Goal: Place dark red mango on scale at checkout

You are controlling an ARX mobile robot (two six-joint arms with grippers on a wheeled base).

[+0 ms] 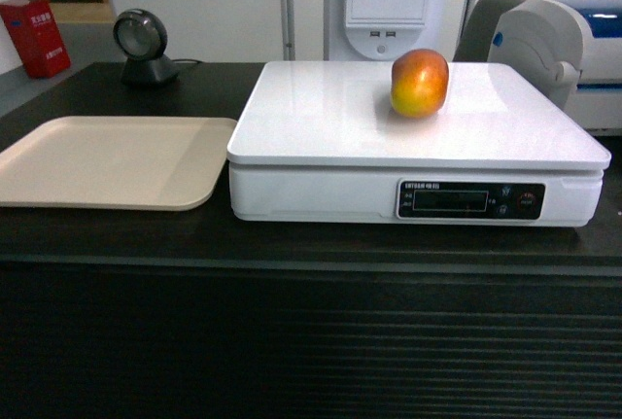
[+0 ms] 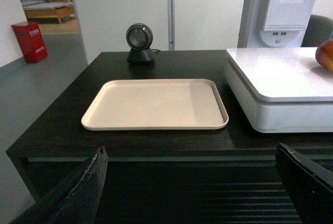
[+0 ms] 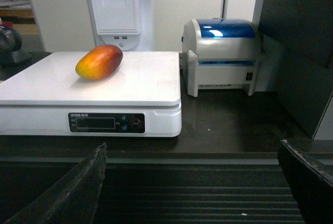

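Dark red mango [image 1: 419, 83], red fading to orange-yellow, lies on scale [image 1: 321, 118]; left gripper [image 2: 192, 182] and right gripper [image 3: 192, 182] both spread, empty.

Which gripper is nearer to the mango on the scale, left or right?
Right. The right gripper faces the scale bearing the mango; the left gripper faces the beige tray, further aside.

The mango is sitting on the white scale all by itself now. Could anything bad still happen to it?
Maybe. The dark red mango is rounded and lies toward the back of the scale, so a bump might roll it off the far edge. Both end effectors, left and right, are open and low in front of the checkout; lifting carelessly could knock the counter and jiggle the scale.
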